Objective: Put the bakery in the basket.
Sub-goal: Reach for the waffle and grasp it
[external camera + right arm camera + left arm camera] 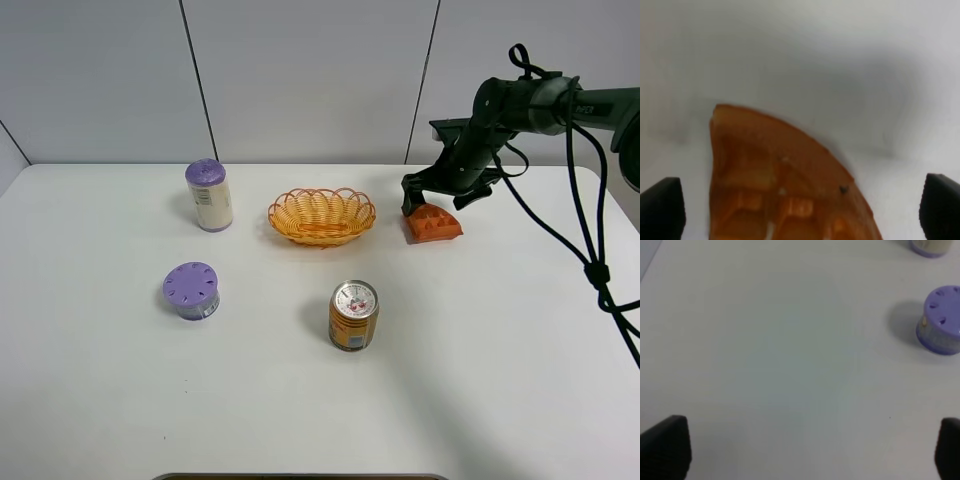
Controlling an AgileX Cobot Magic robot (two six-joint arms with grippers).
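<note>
- The right hand (437,202) is lowered over the bakery (432,224), at the right of the high view and just right of the basket (322,237).
- The right wrist view shows what the high view cannot. The right hand (800,210) is spread wide, with a dark fingertip (660,207) at each side of the bakery (785,185), and it is not gripping the bakery.
- The bakery lies on the white surface (500,350), outside the basket.
- The left hand (807,447) appears only in its own wrist view. It is spread wide, holds nothing, and hangs over bare surface.
- That view also shows a low purple-lidded jar (941,320) off to one side.
- The high view places the jar (191,290) at the left, with a taller purple-capped container (209,195) behind it.
- An orange drink can (353,315) stands in front of the basket.
</note>
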